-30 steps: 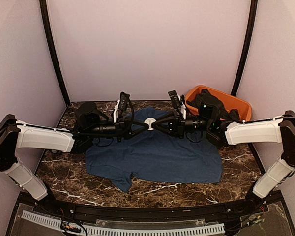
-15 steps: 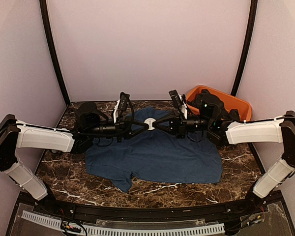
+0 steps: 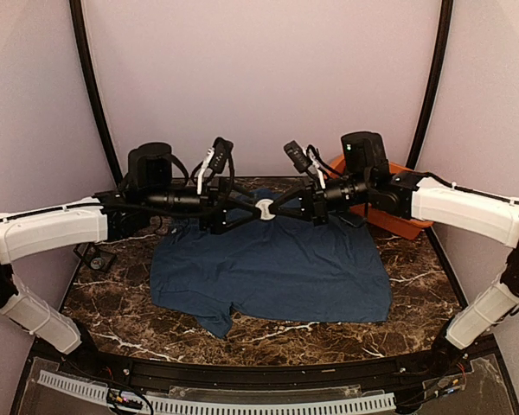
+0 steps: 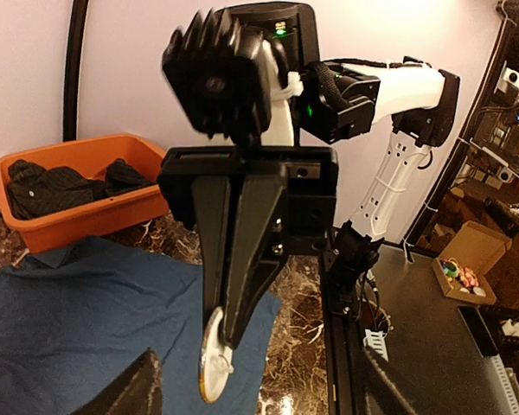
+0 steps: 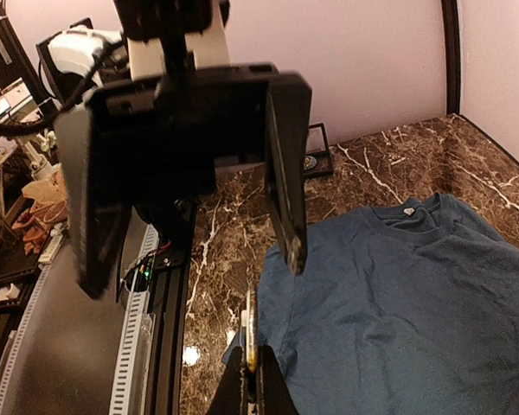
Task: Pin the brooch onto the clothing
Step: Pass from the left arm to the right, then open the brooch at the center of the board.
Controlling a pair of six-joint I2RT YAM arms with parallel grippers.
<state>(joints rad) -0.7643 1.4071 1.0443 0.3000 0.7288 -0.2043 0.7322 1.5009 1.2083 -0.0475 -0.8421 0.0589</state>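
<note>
The brooch (image 3: 264, 207), a small white disc, hangs in the air above the clothing (image 3: 277, 272), a navy-blue T-shirt spread flat on the marble table. My right gripper (image 5: 253, 367) is shut on the brooch (image 5: 252, 333), which shows edge-on there. In the left wrist view the right fingers (image 4: 233, 259) come down from above and pinch the brooch (image 4: 212, 367). My left gripper (image 4: 259, 349) faces it from the other side, open, its fingers standing wide of the disc and not touching it. The T-shirt (image 5: 398, 303) lies well below both grippers.
An orange tub (image 3: 396, 221) with dark clothes stands at the back right, partly behind the right arm, also in the left wrist view as the tub (image 4: 69, 207). A small framed object (image 3: 95, 258) lies on the table at the left. The black front rail (image 3: 259, 380) borders the near edge.
Both arms have stayed well above the T-shirt. The left gripper has opened and let go of the brooch, which stays in the shut right gripper.
</note>
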